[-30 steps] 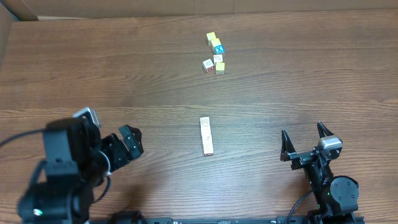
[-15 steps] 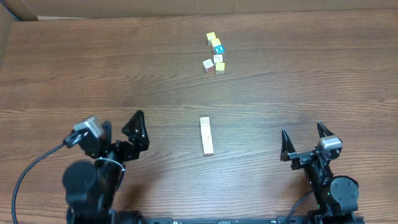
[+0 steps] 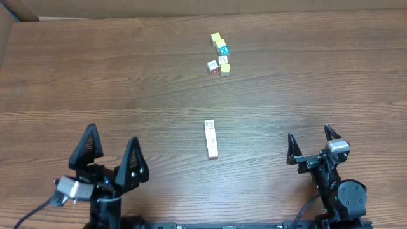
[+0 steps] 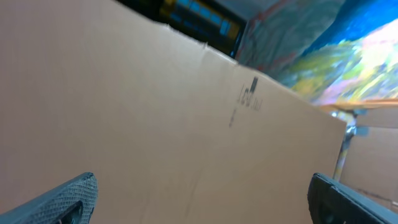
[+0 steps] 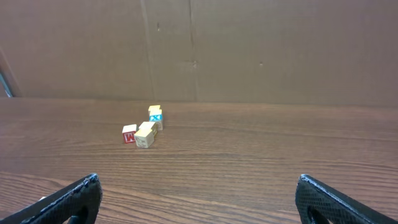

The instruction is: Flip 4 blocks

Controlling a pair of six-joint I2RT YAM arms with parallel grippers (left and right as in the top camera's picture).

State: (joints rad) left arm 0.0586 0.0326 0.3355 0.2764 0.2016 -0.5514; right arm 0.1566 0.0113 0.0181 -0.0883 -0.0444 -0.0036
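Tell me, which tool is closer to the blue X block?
Right. The right tool sits nearer the robot and to the right of the blue X block; the left tool sits farther off to its left.

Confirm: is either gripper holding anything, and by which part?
Nothing held: left gripper and right gripper are both open and empty, apart from the blocks.

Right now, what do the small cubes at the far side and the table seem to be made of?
Cubes: probably painted wood; matte pale faces, printed letters, coloured borders. Table: wood or wood-look laminate; brown streaky grain, slight sheen, so I cannot tell which.
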